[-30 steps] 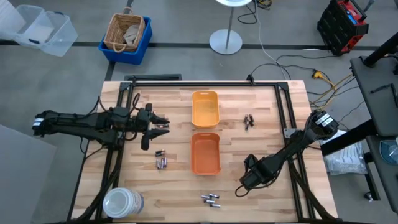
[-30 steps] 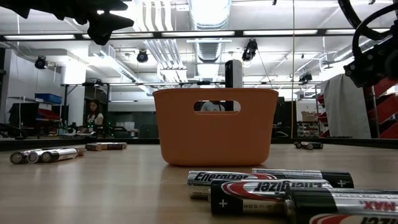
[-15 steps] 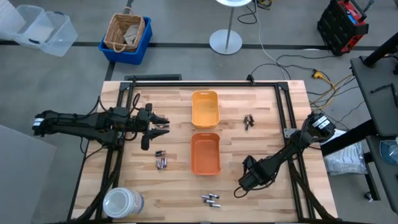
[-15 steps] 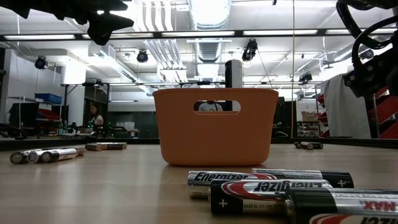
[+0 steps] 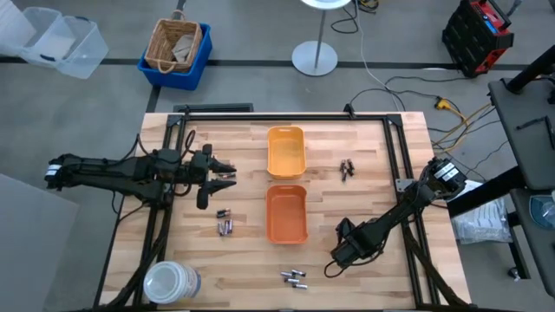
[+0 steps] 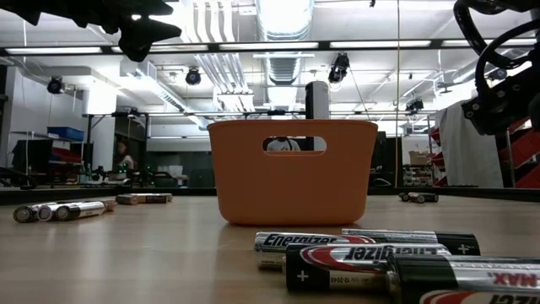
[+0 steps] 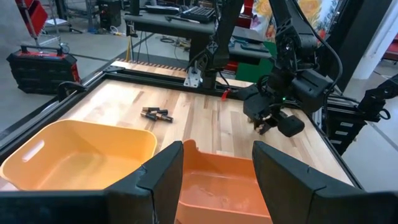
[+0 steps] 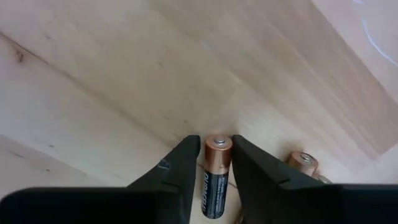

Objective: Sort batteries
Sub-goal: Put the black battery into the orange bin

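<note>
Fingers of the right gripper close on either side of a copper-topped battery, pressing it between them; a second battery lies just beside it on the wood. From above, we place this right gripper low over the table, at about 4 o'clock from the orange tray.

We find the left gripper raised at about 9 o'clock of the yellow-orange tray, its fingers spread apart with nothing between them.

We record the remaining batteries in four loose groups: one by the left gripper, one cluster at 9 o'clock of the orange tray, one group at its 6 o'clock near the table's front edge, and a small group at 3 o'clock of the yellow-orange tray. In the low view the front group lies nearest the camera, before the orange tray.

A clear round container stands at the table's front left corner.
</note>
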Controlling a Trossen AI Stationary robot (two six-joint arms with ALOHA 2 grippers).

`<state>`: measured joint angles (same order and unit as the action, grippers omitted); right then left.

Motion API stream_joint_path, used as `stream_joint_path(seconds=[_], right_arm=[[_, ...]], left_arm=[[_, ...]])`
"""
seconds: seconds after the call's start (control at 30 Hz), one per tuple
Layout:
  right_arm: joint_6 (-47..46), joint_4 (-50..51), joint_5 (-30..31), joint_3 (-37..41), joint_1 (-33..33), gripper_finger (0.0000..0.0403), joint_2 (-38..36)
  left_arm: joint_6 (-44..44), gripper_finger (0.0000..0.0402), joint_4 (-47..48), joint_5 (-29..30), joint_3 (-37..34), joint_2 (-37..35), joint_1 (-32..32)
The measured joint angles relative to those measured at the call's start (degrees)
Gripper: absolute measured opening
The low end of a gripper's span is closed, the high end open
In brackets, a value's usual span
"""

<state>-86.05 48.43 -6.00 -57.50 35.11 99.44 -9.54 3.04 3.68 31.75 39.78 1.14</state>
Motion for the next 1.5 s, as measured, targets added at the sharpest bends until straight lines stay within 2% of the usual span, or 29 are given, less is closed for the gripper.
stream_joint_path(seconds=[0.27,0.53,0.8,0.97,1.13,1.27,1.37,1.5], right_arm=[[5.0,0.0,0.0,0.1,-0.6,0.0041,0.1],[9.7,0.5,-0.3,0.0,-2.3,0.0038,-2.0],[15.1,0.5,8.2,-0.1,-4.5,0.0038,-10.3],[23.2,-2.7,21.2,-0.2,-7.2,0.0038,-16.6],[40.1,-15.6,35.6,0.1,-9.9,0.0038,-20.6],[58.2,-33.9,43.2,2.3,-11.5,0.0038,-20.6],[71.2,-53.7,43.4,6.6,-12.9,0.0038,-19.1],[82.0,-76.6,36.0,14.3,-16.0,0.0038,-16.1]], left_arm=[[0.0,0.0178,0.0,0.0,0.0,0.0,0.0],[0.0,0.0178,0.0,0.0,0.0,0.0,0.0],[0.0,0.0178,-0.4,0.0,0.0,0.0,0.0],[0.0,0.0178,-0.5,0.0,0.0,0.0,0.0],[0.0,0.0178,-0.7,0.0,0.0,0.0,0.0],[0.0,0.0178,-0.9,0.0,0.0,0.0,0.0],[0.0,0.0178,-0.9,0.0,0.0,0.0,0.0],[0.0,0.0178,-0.8,0.0,0.0,0.0,0.0]])
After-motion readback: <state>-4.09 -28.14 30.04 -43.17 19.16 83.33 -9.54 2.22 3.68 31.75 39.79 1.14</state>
